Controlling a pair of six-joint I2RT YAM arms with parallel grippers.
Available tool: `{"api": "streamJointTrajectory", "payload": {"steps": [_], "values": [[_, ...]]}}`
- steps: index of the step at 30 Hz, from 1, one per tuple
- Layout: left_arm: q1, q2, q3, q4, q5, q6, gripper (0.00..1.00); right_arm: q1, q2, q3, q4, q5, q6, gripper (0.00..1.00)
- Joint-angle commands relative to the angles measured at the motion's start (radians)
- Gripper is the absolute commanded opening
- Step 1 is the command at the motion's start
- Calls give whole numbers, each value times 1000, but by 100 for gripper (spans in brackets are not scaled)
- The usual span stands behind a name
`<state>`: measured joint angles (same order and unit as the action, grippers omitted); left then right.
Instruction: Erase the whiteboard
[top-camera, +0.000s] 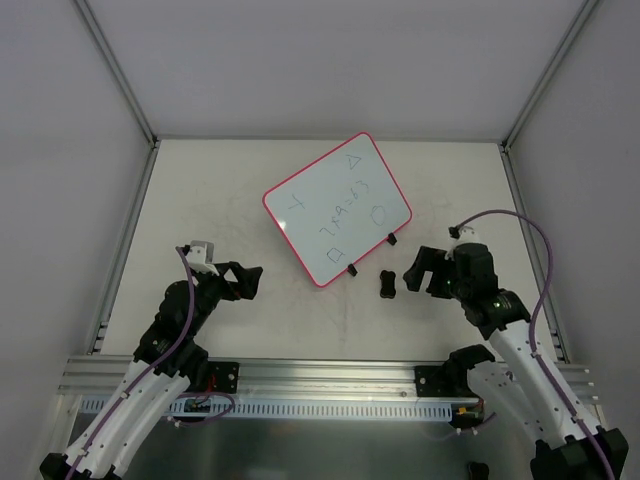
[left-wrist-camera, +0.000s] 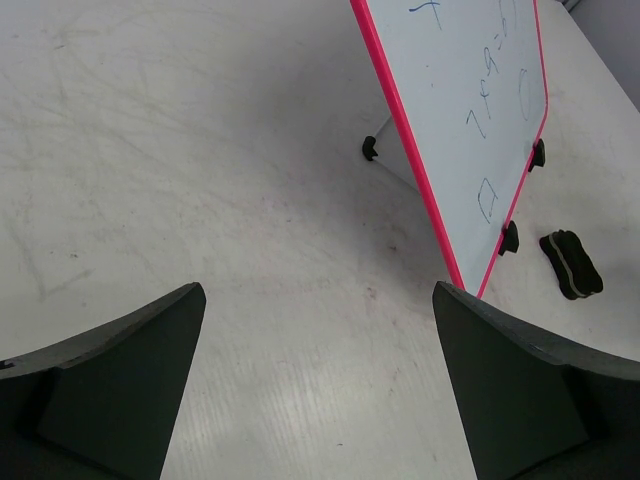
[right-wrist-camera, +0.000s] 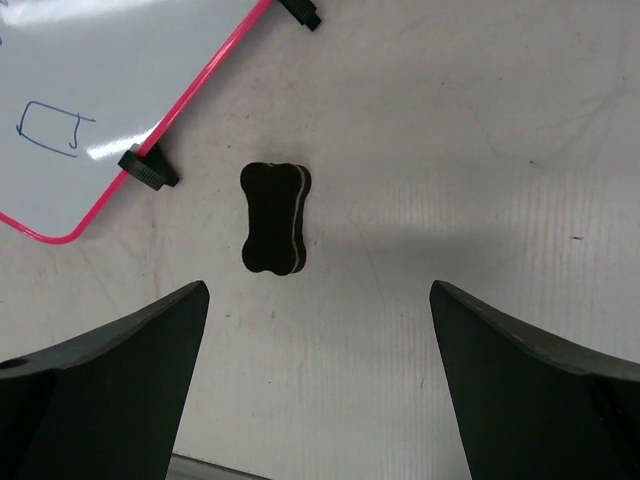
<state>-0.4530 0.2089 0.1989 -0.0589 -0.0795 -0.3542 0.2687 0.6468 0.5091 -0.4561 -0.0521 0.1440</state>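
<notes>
The whiteboard (top-camera: 337, 208), white with a pink-red frame and two black clips on its near edge, lies tilted at the table's middle back. It carries blue pen marks: a cross, a triangle, a circle, a square and scribbles. It also shows in the left wrist view (left-wrist-camera: 470, 90) and the right wrist view (right-wrist-camera: 90, 90). A small black eraser (top-camera: 387, 283) lies on the table just off the board's near right corner. My right gripper (top-camera: 412, 274) is open and empty, just right of the eraser (right-wrist-camera: 275, 218). My left gripper (top-camera: 255, 281) is open and empty, left of the board.
A metal frame rail (top-camera: 120, 240) borders the table on the left, right and back, with white walls beyond. An aluminium rail (top-camera: 320, 375) runs along the near edge by the arm bases. A black foot (left-wrist-camera: 370, 150) shows under the board's edge.
</notes>
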Motion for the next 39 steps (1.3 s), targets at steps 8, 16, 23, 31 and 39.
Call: {"api": "streamJointTrajectory", "payload": {"steps": [8,16,23,31,39], "values": [[-7,-3,27,22,7,17,99,314,256,175,-69,268,54,89],[-9,-3,27,22,12,12,99,414,479,210,-21,313,149,84],[-9,-6,27,22,15,11,99,417,637,284,-1,337,131,80],[-7,-8,25,21,18,14,99,380,777,341,26,290,138,68],[-9,-2,27,22,18,12,99,351,815,322,51,258,147,62]]}}
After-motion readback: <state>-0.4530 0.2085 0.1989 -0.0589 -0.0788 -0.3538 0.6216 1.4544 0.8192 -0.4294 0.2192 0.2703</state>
